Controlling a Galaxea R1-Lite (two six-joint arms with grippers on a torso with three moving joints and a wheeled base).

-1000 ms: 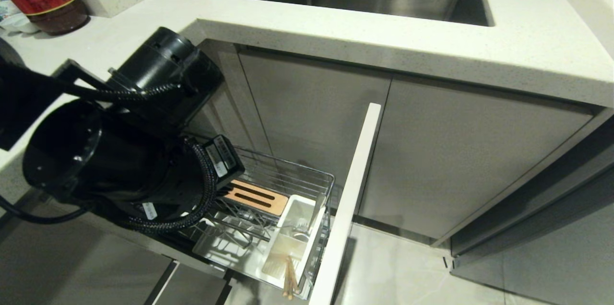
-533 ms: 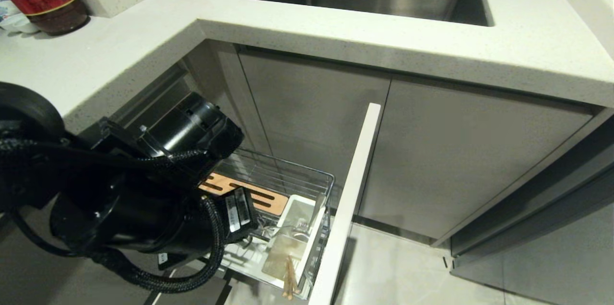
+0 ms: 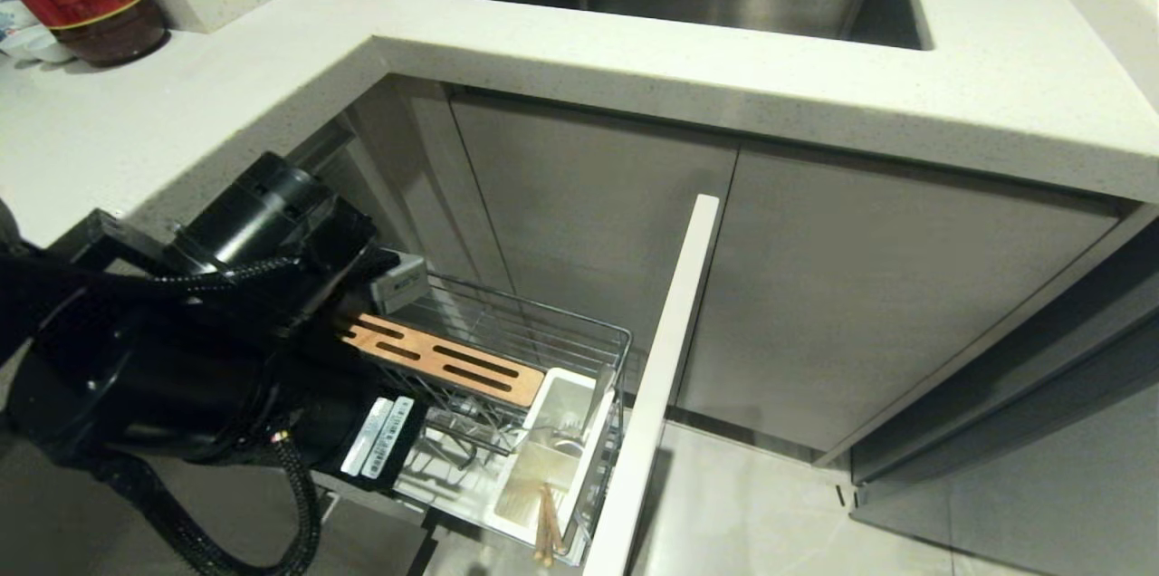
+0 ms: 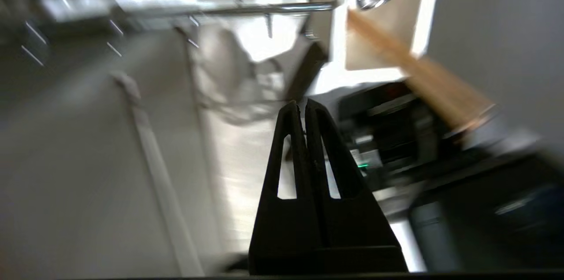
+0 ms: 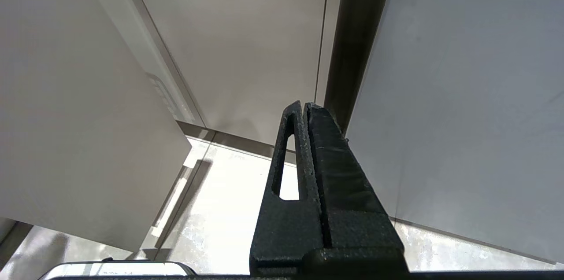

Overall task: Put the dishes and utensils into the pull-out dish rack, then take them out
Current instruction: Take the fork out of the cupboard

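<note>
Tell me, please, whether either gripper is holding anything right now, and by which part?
Nothing is held. The left gripper, near the dish rack, is shut on nothing, and the right gripper is shut and empty too.

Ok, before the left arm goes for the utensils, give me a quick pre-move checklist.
1. Pull-out dish rack extended: ok.
2. Chopsticks in the white utensil holder: ok.
3. Fork in the holder: ok.
4. Left gripper empty: ok, but shut; open before grasping.
5. Right gripper clear of the rack: ok, shut, facing cabinet doors.
6. Plate and bowl positions: cannot tell.
</note>
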